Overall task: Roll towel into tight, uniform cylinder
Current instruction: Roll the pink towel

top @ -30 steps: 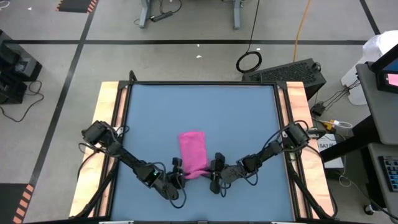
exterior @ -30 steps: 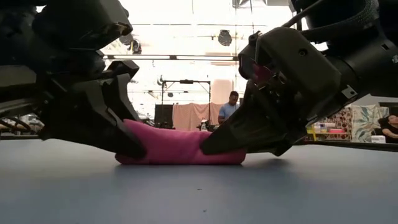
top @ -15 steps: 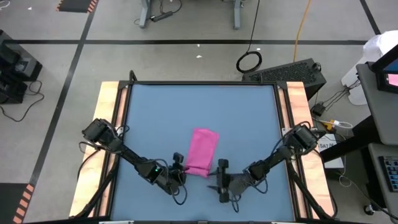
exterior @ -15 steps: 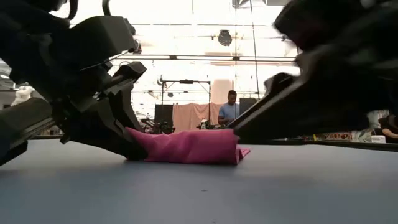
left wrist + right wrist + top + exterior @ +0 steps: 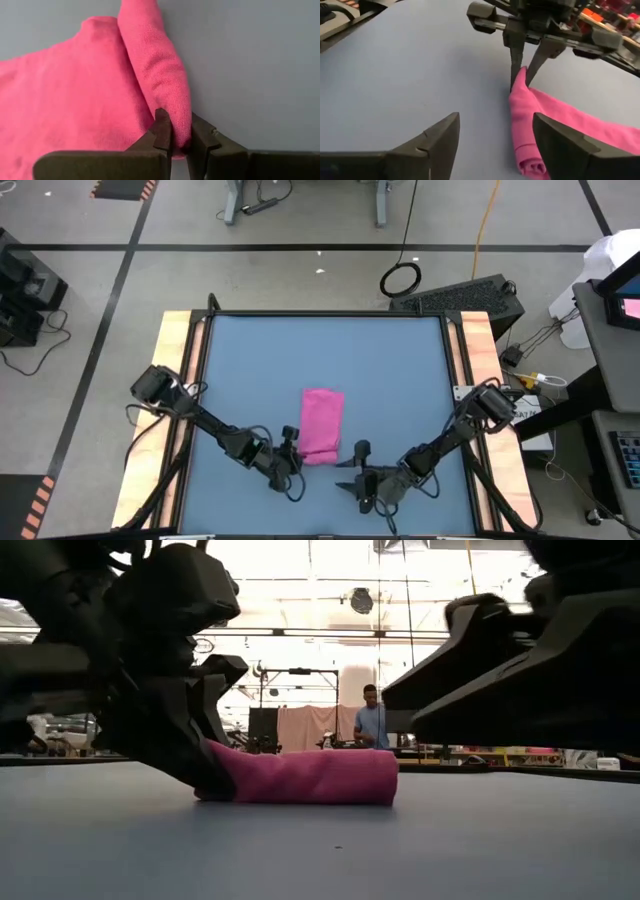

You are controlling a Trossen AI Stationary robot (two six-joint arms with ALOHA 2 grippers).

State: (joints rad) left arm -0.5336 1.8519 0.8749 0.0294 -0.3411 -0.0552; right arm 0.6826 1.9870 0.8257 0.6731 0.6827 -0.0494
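The magenta-pink towel (image 5: 322, 423) lies flat on the blue table (image 5: 250, 360), and its near edge is rolled into a short roll (image 5: 315, 777). My left gripper (image 5: 295, 448) is shut on the roll's left end. My right gripper (image 5: 354, 474) stands open a little to the right of and nearer than the towel. It is above the table top (image 5: 480, 670), its fingers (image 5: 440, 137) point at the roll's right end (image 5: 530, 165), and it touches nothing. My left gripper pinches the left end of the towel's rolled near edge (image 5: 179, 131) between its two fingers, several layers thick. The fingers slant down from the table's near left and meet the roll at its end (image 5: 520, 80). The roll lies on the table, and the flat part spreads toward the far edge.
Wooden rails (image 5: 175, 380) run along the table's left and right sides. Bare blue table lies on the towel's far, left and right sides. In the room beyond the table a person (image 5: 372, 720) stands among equipment.
My right gripper has let go of the roll's right end, opened wide, rolled its wrist and drawn back toward the table's near right. The towel, held at its left end by my left gripper, has swung about and now lies square to the table.
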